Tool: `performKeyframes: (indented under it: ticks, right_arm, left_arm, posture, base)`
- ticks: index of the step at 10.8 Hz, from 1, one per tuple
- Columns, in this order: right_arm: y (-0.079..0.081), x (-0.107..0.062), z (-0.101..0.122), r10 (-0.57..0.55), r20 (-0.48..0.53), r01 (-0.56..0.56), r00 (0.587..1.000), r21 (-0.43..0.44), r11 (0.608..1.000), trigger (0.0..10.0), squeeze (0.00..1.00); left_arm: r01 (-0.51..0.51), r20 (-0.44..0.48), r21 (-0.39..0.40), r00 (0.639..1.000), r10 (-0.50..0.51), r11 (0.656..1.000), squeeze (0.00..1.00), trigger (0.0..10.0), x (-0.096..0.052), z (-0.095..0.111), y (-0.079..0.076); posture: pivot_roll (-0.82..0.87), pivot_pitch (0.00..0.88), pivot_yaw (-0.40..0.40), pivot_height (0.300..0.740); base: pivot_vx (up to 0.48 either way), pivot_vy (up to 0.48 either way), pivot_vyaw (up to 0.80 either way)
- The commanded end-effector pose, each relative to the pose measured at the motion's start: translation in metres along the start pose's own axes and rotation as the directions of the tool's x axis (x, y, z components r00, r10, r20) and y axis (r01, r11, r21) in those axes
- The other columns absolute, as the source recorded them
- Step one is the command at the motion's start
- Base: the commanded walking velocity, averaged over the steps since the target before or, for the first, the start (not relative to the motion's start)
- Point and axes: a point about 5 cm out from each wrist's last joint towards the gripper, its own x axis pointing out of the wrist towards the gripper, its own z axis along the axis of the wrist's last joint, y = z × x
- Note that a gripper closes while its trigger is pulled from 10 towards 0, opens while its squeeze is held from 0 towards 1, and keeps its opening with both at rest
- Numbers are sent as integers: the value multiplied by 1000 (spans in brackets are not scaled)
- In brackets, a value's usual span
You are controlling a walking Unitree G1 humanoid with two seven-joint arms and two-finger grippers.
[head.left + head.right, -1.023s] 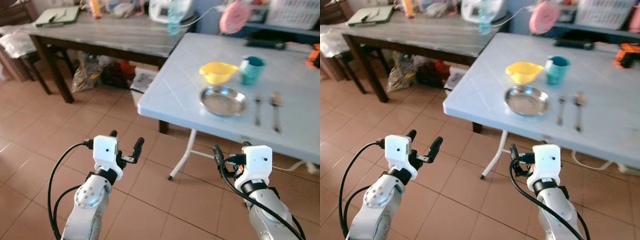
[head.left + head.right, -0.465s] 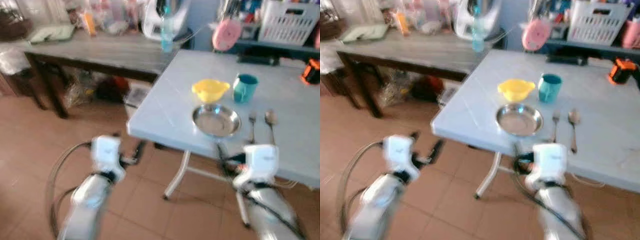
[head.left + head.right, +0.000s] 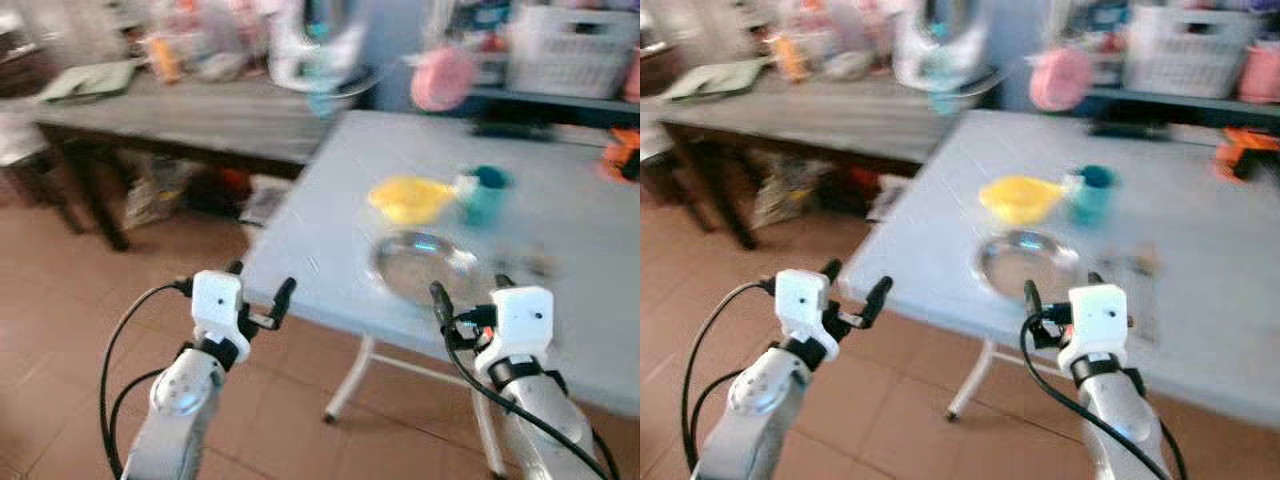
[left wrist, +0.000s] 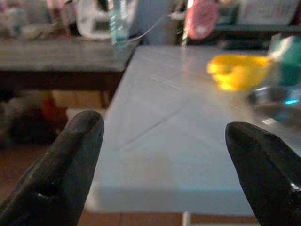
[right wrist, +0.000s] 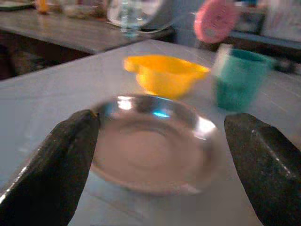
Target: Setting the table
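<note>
A steel plate (image 3: 420, 268) lies near the front edge of the pale blue table (image 3: 320, 230). Behind it stand a yellow bowl (image 3: 408, 197) and a teal cup (image 3: 486, 194). Cutlery (image 3: 532, 264) to the plate's right is a blur. My left gripper (image 3: 260, 289) is open, held before the table's near corner with nothing between its fingers. My right gripper (image 3: 468, 296) is open too, low in front of the plate (image 5: 155, 141); the bowl (image 5: 164, 73) and cup (image 5: 240, 77) lie beyond it.
A dark wooden table (image 3: 180, 105) with clutter stands to the left at the back. A pink round object (image 3: 442, 78), a white basket (image 3: 570, 40) and an orange thing (image 3: 622, 155) sit at the far side. Tiled floor (image 3: 60, 300) stretches to the left.
The camera has come closer to the table and the picture is blurred. Both grippers stay open at the same pose before me.
</note>
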Motion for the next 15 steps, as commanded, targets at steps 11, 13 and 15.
performKeyframes:
  ticks: [11,13,15]
  right_arm:
    - [5,1,8,6,13,-6,1000,-2,1000,10000,0]
    - [-3,-1,6,-48,-15,48,999,8,999,10000,0]
    - [-4,-1,6,-52,-23,52,998,9,999,10000,0]
  left_arm:
    - [325,-80,-51,941,-329,944,0,10000,-16,7,-24]
    - [359,-82,-44,929,-362,932,0,10000,-15,8,-30]
    - [308,-58,-63,948,-312,949,0,10000,-8,10,-29]
  posture:
    - [-21,94,2,740]
    - [-34,102,8,740]
    - [-38,102,9,740]
  base:
    - [90,0,0]
    - [0,0,0]
    - [0,0,-697]
